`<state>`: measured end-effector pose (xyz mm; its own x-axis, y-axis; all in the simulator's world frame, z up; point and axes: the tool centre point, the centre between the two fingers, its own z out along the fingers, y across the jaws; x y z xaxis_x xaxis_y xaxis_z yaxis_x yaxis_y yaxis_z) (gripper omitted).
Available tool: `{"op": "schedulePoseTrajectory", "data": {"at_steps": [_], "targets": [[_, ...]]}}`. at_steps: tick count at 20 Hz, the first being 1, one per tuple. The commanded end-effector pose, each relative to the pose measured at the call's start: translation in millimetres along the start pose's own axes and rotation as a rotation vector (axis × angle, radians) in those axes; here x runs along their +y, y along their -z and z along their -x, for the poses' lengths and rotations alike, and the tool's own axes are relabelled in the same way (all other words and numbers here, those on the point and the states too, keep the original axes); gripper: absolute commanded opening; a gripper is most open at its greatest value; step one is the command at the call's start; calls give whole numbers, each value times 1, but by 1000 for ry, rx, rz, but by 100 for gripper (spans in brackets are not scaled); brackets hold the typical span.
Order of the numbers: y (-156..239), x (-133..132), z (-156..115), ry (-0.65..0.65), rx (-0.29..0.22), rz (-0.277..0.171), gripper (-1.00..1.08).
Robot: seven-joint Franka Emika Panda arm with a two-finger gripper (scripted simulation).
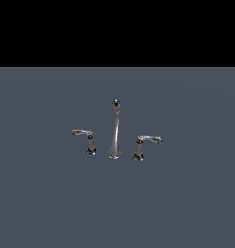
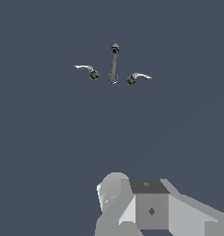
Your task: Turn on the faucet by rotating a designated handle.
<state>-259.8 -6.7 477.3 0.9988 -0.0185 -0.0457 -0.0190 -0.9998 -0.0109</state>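
Observation:
The small chrome faucet stands on the grey floor: a tall slim curved spout [image 1: 114,131] between two short lever handles. The designated handle [image 1: 140,147] is the post with a dark flared base on the exterior view's right, and its lever arm [image 1: 151,139] juts right. The mirror-image handle [image 1: 90,143] has its lever jutting left. In the wrist view the spout [image 2: 114,64], the designated handle [image 2: 133,79] and the other handle [image 2: 91,73] lie far off and small. No gripper fingers show in either view.
Flat grey floor [image 1: 186,203] surrounds the faucet, with a black band beyond it. A white and grey blocky part of the arm [image 2: 145,207] fills the wrist view's lower edge, far from the faucet.

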Motion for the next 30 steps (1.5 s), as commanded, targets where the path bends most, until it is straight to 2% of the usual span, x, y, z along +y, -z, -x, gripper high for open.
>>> {"op": "schedulePoseTrajectory", "data": {"at_steps": [1, 8, 14, 30], "targets": [[0, 0, 0, 0, 0, 0, -100], [-7, -2, -5, -33, 1, -1, -100], [-25, -7, -17, -113, 3, -3, -100], [-116, -15, -85, -519, 12, -12, -100]]}}
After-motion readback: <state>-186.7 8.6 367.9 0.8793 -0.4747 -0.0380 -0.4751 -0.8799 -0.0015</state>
